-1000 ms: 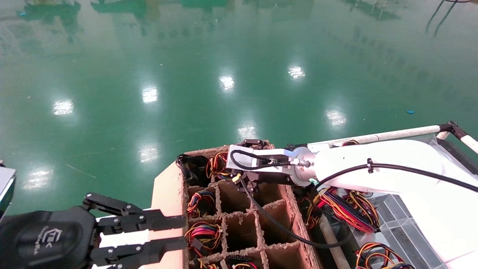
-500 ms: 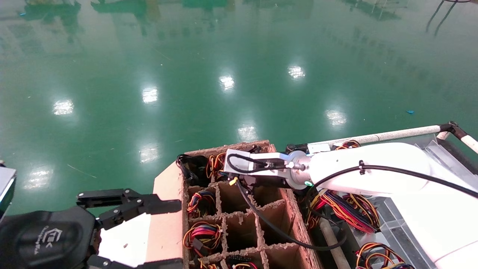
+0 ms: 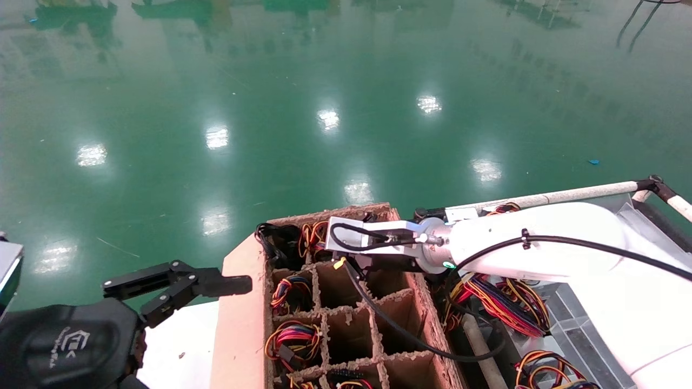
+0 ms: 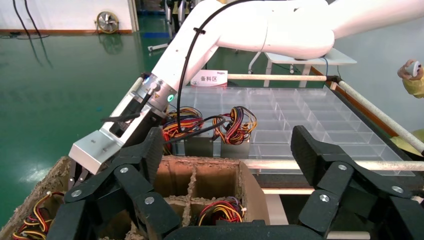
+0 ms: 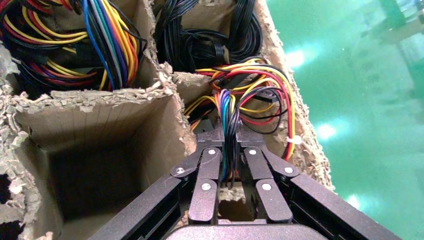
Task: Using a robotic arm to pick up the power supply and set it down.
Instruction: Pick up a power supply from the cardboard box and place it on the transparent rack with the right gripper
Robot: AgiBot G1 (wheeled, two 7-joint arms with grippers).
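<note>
Now your right pincer [image 5: 229, 172] sat clamped on the power supply's wires [image 5: 227, 112] in the box's [image 3: 238, 324] far middle cell; your left pincer [image 4: 227, 165] had spread wide. Lift looks next.

Glossy green floor [image 3: 270, 108] carries a brown corrugated-cardboard box with divider cells [image 3: 346, 324]. Beside it stands a clear plastic compartment tray [image 4: 300, 120] on a white-railed frame [image 3: 567, 195].

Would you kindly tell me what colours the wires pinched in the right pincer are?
Blue, purple, white and black wires, shown best in the right wrist view.
</note>
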